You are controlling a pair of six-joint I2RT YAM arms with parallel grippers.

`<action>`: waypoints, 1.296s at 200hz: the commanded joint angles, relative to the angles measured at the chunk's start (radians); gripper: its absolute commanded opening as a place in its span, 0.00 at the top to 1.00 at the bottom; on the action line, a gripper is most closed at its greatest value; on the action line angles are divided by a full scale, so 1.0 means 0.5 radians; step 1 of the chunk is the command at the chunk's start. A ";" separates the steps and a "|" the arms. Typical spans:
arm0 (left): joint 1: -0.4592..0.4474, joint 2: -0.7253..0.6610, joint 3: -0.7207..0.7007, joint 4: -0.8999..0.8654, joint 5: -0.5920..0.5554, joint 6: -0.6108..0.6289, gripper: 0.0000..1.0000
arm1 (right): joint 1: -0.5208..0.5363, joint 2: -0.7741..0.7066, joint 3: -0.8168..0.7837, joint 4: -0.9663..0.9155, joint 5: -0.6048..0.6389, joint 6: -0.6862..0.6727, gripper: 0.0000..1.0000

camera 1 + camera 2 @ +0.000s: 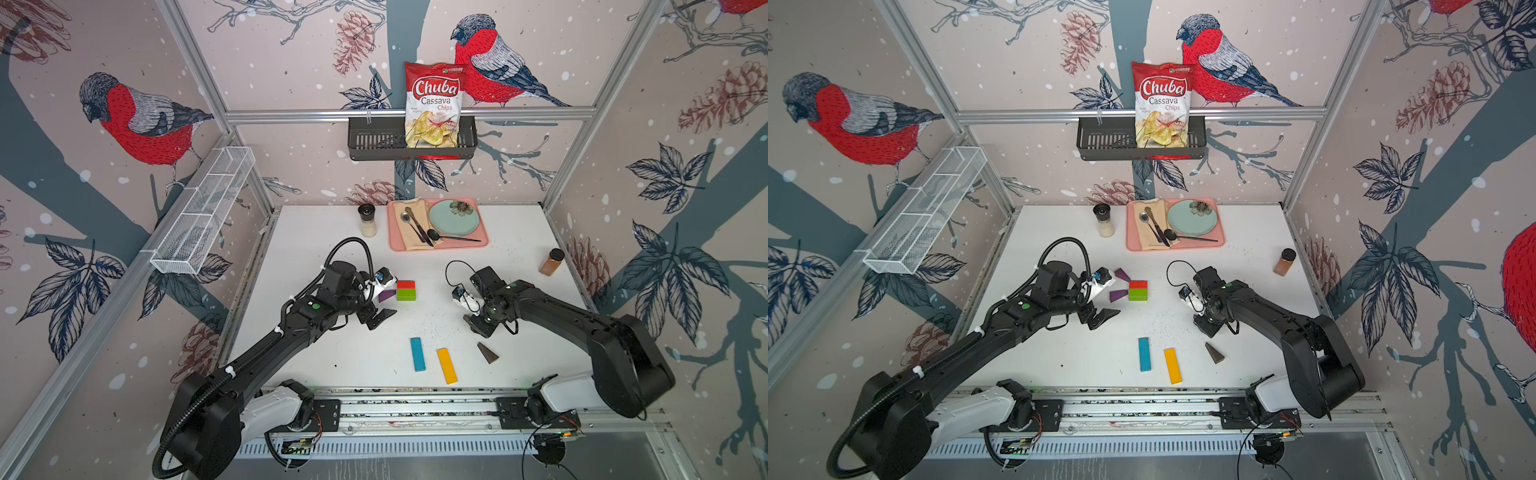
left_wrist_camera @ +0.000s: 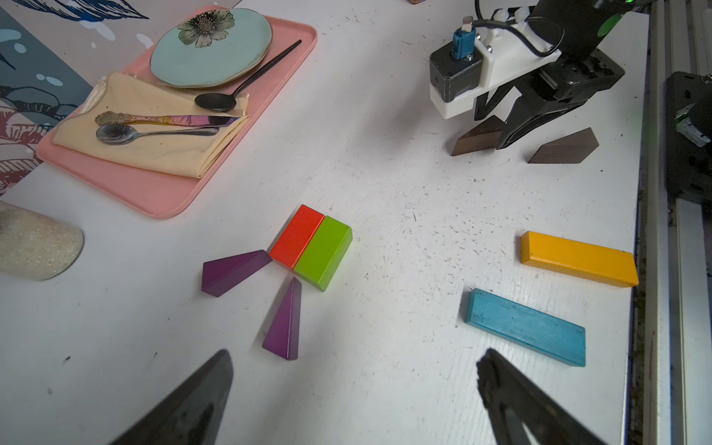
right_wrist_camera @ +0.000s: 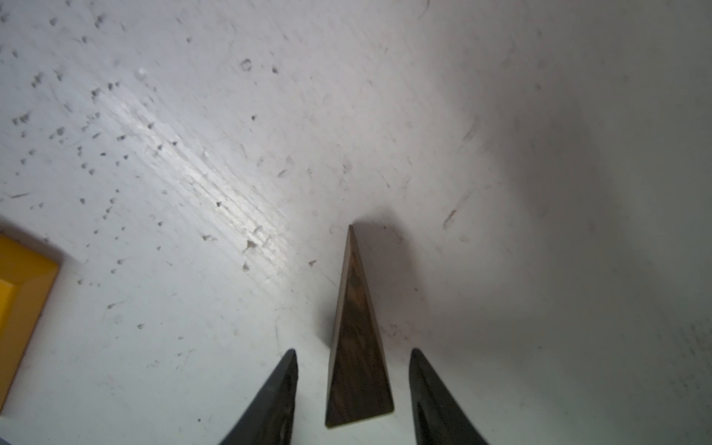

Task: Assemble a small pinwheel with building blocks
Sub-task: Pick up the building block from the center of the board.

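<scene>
Straddling brown wedge, right gripper points down; left gripper spread wide.

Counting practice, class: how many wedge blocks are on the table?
4. Two purple wedges by the red and green bricks; one brown wedge between the right gripper jaws; another near the yellow bar. None seem hidden.

Red brick, green brick, blue bar, yellow bar, purple wedges
</scene>
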 commanded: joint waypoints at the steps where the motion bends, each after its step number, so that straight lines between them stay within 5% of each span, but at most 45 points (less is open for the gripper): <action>1: -0.004 -0.009 -0.008 0.000 0.002 0.050 0.02 | 0.000 0.002 0.012 -0.043 0.002 0.027 0.53; 192: -0.003 0.001 0.051 -0.072 -0.035 0.076 0.02 | -0.049 0.030 0.046 0.080 -0.084 -0.059 0.76; 259: 0.001 -0.013 0.091 -0.075 -0.158 -0.011 0.02 | -0.093 0.157 0.217 0.155 -0.151 -0.584 0.83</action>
